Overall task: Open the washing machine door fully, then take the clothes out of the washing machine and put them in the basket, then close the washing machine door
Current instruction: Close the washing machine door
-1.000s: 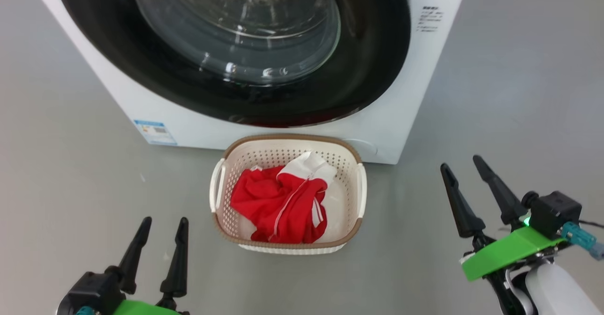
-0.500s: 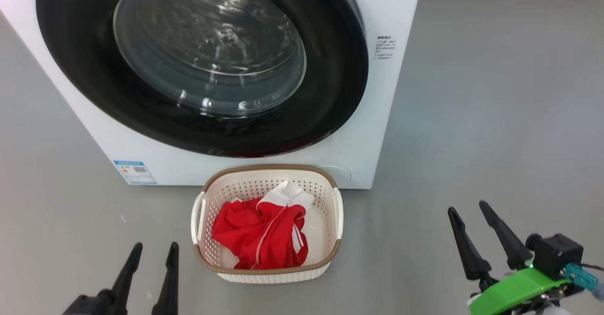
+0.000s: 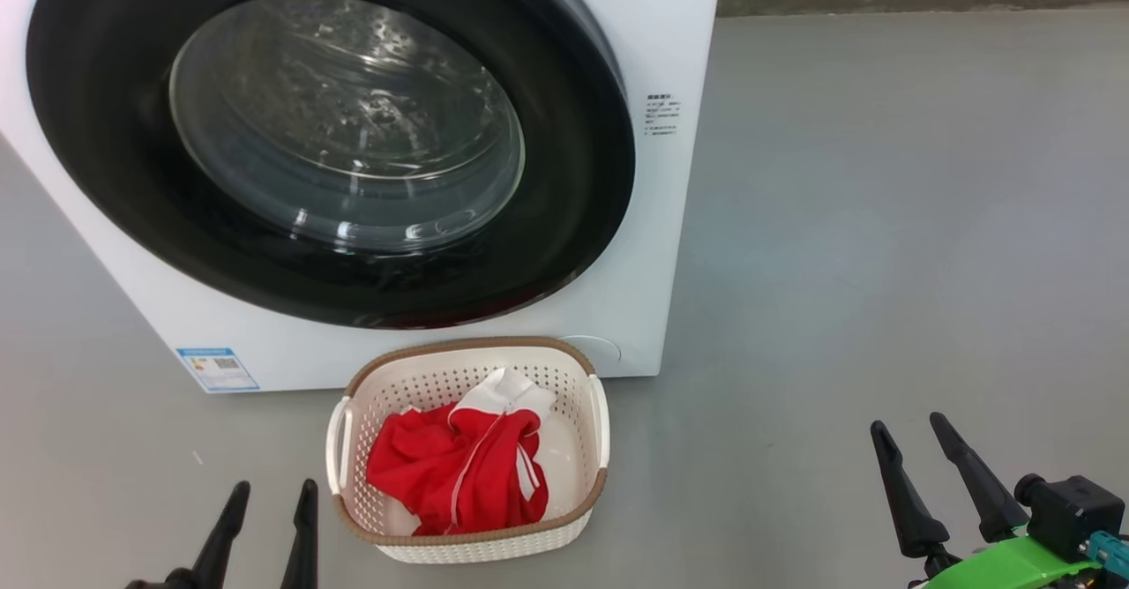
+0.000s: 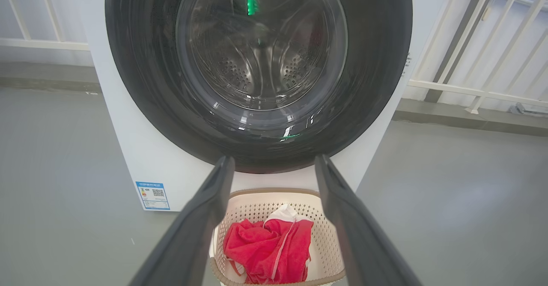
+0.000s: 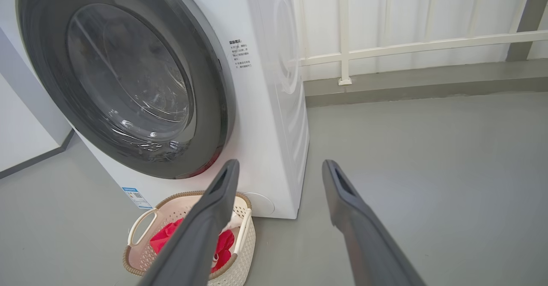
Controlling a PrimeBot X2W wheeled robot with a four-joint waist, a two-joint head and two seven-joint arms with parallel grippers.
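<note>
Space is seen between the two long dark fingers of the left gripper point(image 3: 274, 488), which are spread apart at the lower left of the head view, with nothing held and nothing touched. The right gripper point(image 3: 908, 422) is found at the lower right, likewise spread wide and empty, above a green bracket point(image 3: 1014, 564). It is held over bare grey floor point(image 3: 882, 219), well apart from the basket point(image 3: 462, 343).

The basket is set on the floor nearer the left gripper, just in front of the washing machine point(image 3: 657, 245) and below the lowest part of the washing machine door point(image 3: 344, 130). The clothes point(image 3: 459, 474) are heaped inside it, red, with a white panel uppermost and thin white stripes running down the bundle. The right part of the basket's bottom is left uncovered.

The washing machine door is seen shut, its black rim lying flush against the white front. Through the glass, in the left wrist view, the perforated steel drum is made out. A blue label sticker point(image 3: 218, 369) is fixed near the left of the base, and a white railing point(image 5: 406, 46) is seen behind the machine.
</note>
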